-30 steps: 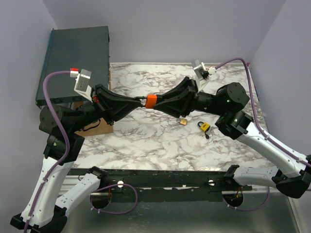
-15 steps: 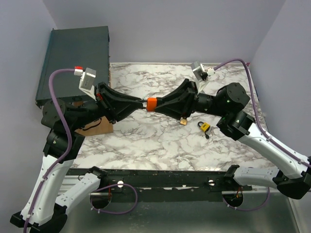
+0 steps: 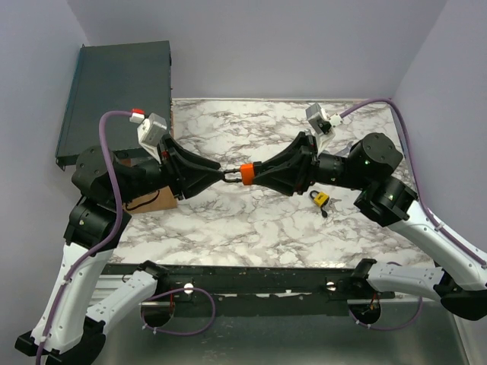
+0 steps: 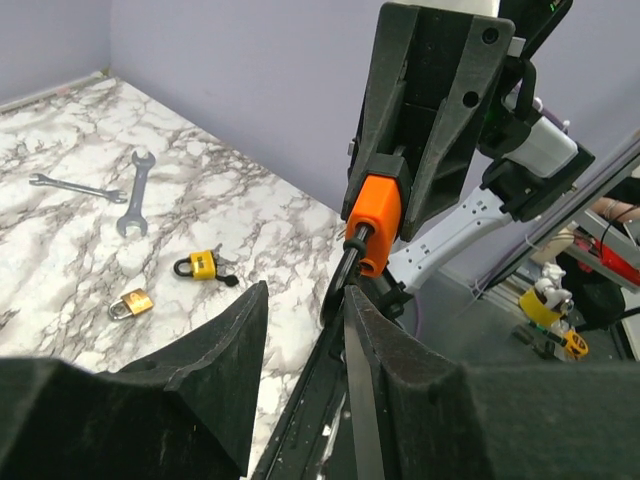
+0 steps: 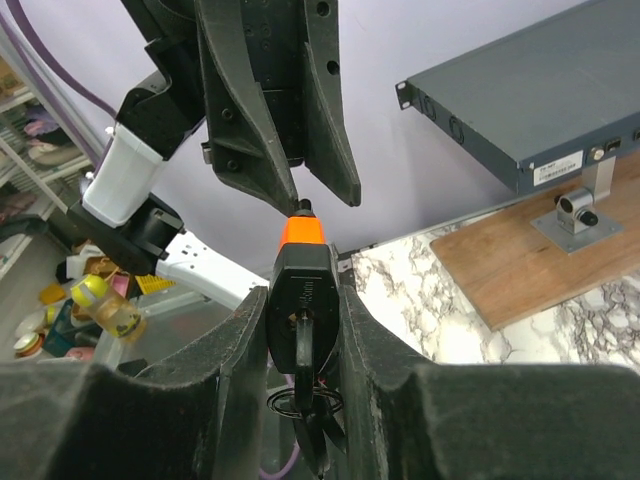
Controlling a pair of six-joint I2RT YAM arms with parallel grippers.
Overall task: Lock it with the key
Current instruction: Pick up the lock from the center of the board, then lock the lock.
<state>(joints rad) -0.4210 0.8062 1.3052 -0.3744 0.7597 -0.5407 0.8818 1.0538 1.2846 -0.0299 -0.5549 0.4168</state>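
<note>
Orange and black, the padlock (image 3: 245, 172) hangs in mid-air at the centre of the overhead view, above the marble table (image 3: 228, 122). It is clamped between the fingers of the right gripper (image 5: 302, 298), whose jaws are narrowed onto its black body. The left gripper (image 4: 302, 305) faces it tip to tip. Its wrist view shows the jaws part-way apart, with the lock's black bar (image 4: 338, 285) reaching into the gap close to one finger; whether they touch I cannot tell.

At its left, that same view shows a spanner (image 4: 132, 195), a thinner spanner (image 4: 75, 187), a yellow padlock (image 4: 199, 265) and a brass padlock (image 4: 133, 303) lying on the marble. Overhead, only the yellow one appears, right of centre.

The right wrist view alone shows a ring (image 5: 300, 402) dangling beneath the held lock, too dim to tell whether it carries keys. At its right are a dark case (image 5: 530, 100) and a wooden board (image 5: 510, 265).
</note>
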